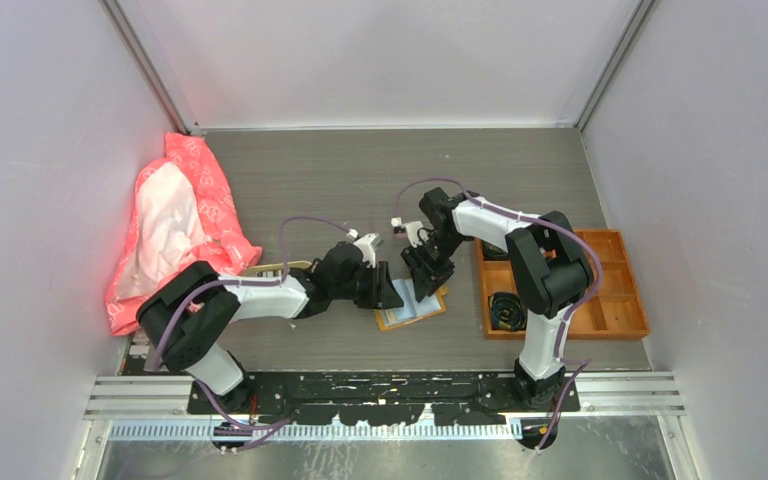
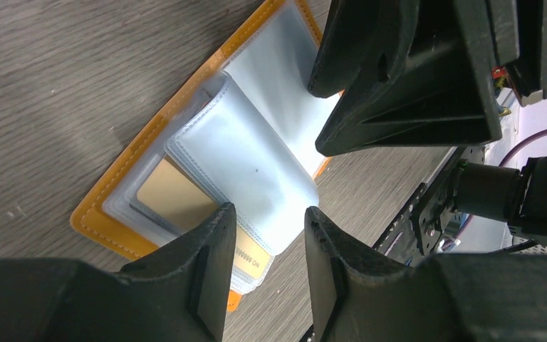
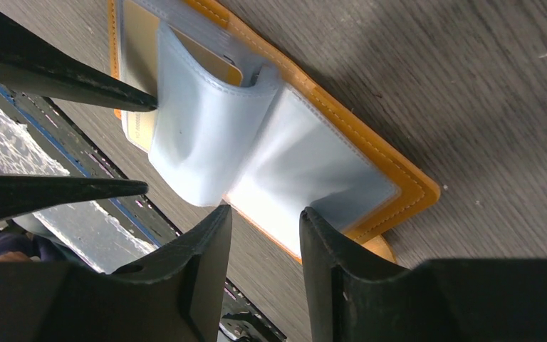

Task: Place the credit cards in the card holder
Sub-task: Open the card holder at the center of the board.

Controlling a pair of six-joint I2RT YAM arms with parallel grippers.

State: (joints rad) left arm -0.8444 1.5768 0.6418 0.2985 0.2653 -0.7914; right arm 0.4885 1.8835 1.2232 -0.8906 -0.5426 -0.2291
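Observation:
The card holder (image 1: 407, 314) lies open and flat on the table, an orange cover (image 2: 94, 216) lined with clear plastic sleeves. One sleeve (image 2: 246, 167) stands up, folded over. A tan credit card (image 2: 174, 196) with a printed number sits inside a lower sleeve and also shows in the right wrist view (image 3: 141, 43). My left gripper (image 2: 267, 235) hovers open at the holder's near-left end, nothing between its fingers. My right gripper (image 3: 265, 228) is open too, just above the holder's (image 3: 413, 187) other half. The two grippers (image 1: 392, 292) (image 1: 428, 280) face each other closely over it.
An orange compartmented box (image 1: 615, 300) with black coils (image 1: 505, 308) stands right of the holder. A pink and white bag (image 1: 175, 225) lies at the far left. A beige flat thing (image 1: 282, 268) peeks out behind my left arm. A metal rail (image 1: 380, 385) runs along the near edge.

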